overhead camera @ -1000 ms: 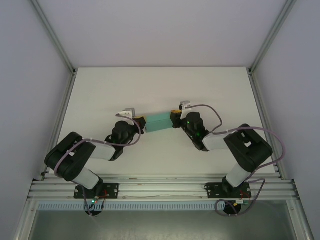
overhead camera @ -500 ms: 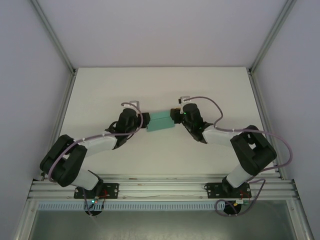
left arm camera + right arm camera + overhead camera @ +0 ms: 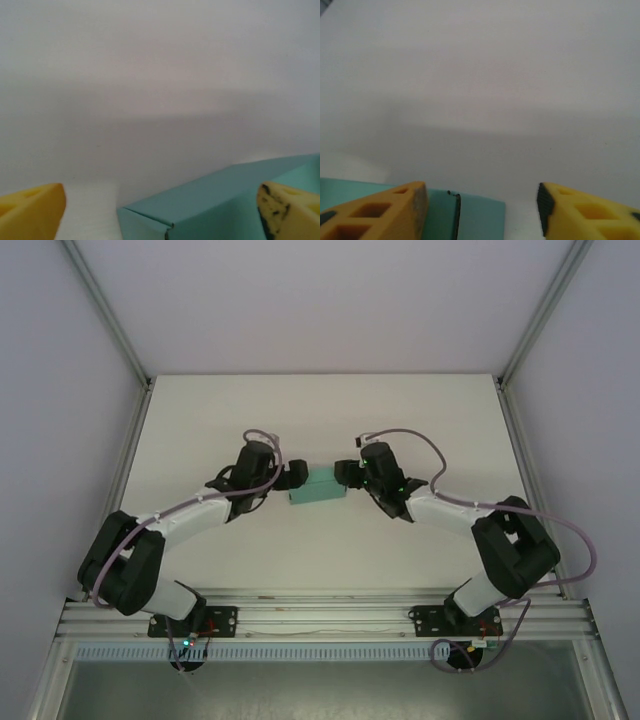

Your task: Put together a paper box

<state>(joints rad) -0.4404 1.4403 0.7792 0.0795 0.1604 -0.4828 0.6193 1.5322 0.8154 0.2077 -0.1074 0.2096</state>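
White matte table (image 3: 200,430), pale walls, aluminium rails along edges; wide free room ahead of and beside arms. Paper box (image 3: 318,488) mid-table: teal thin card, folded rectangular, crisp creases (faces smooth). Left gripper (image 3: 296,476) at its left end, jaws spread wide, box corner between yellow fingers (image 3: 32,210). Right gripper (image 3: 343,474) at right end, jaws likewise apart, clamping nothing.

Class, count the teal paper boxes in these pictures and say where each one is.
1. The paper box is mid-table, between the left claw and the right claw. The arms could hide another.
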